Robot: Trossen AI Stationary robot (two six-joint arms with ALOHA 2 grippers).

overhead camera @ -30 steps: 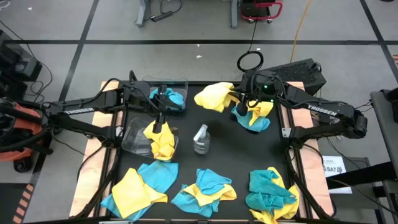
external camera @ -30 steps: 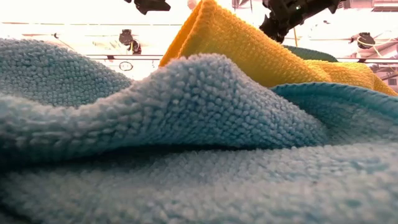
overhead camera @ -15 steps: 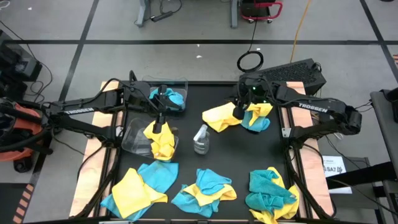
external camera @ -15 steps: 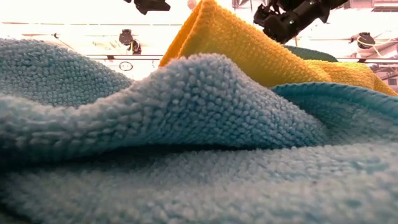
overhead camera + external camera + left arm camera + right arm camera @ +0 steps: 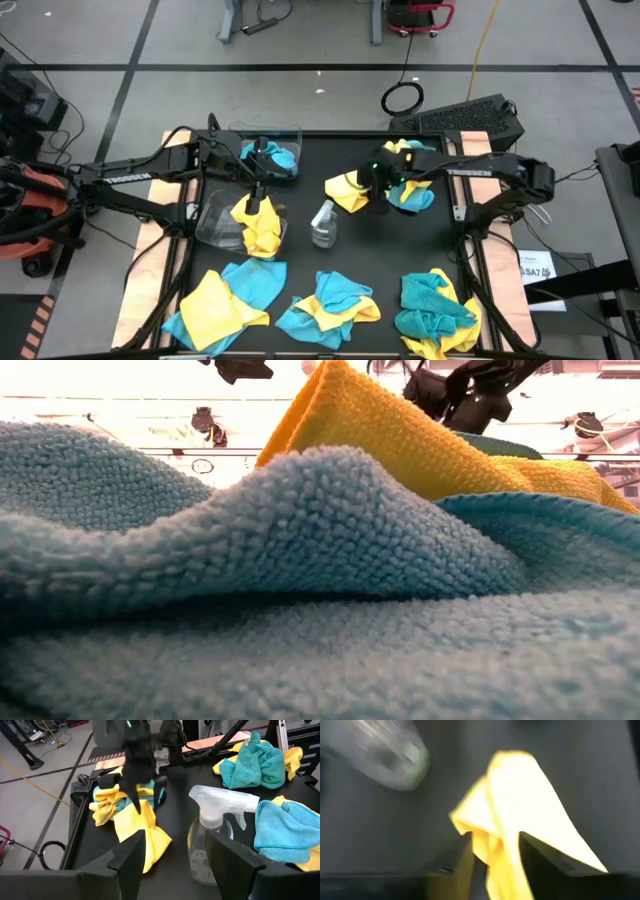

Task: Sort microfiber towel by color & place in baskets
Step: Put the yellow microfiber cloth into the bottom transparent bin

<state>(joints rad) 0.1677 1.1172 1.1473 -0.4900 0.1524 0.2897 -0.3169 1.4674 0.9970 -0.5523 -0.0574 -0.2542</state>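
A yellow microfiber towel (image 5: 346,190) lies bunched on the black table right of centre. My right gripper (image 5: 373,183) is low over its right end, open, with a raised fold of it between the fingers (image 5: 495,865). My left gripper (image 5: 256,190) hangs open and empty (image 5: 182,865) above a yellow towel (image 5: 258,228) that lies at the near left basket (image 5: 212,222). A teal-blue towel (image 5: 275,157) lies in the far left basket (image 5: 268,133). My right gripper's fingers (image 5: 462,862) stand apart on either side of a raised fold (image 5: 505,820) of the yellow towel, slanting down from the table's right. Whether they touch the cloth I cannot tell. The towel rests on the table.
A clear spray bottle (image 5: 322,224) stands mid-table. A mixed yellow and blue heap (image 5: 415,188) lies just right of my right gripper. Three mixed heaps (image 5: 225,298) (image 5: 330,303) (image 5: 435,312) line the near edge. A blue towel (image 5: 300,610) fills the low view.
My right gripper has come down and toward the table's left and near edge, tipping more steeply downward. The yellow towel that hung from it near the far edge has come along and now lies bunched on the table beside the spray bottle.
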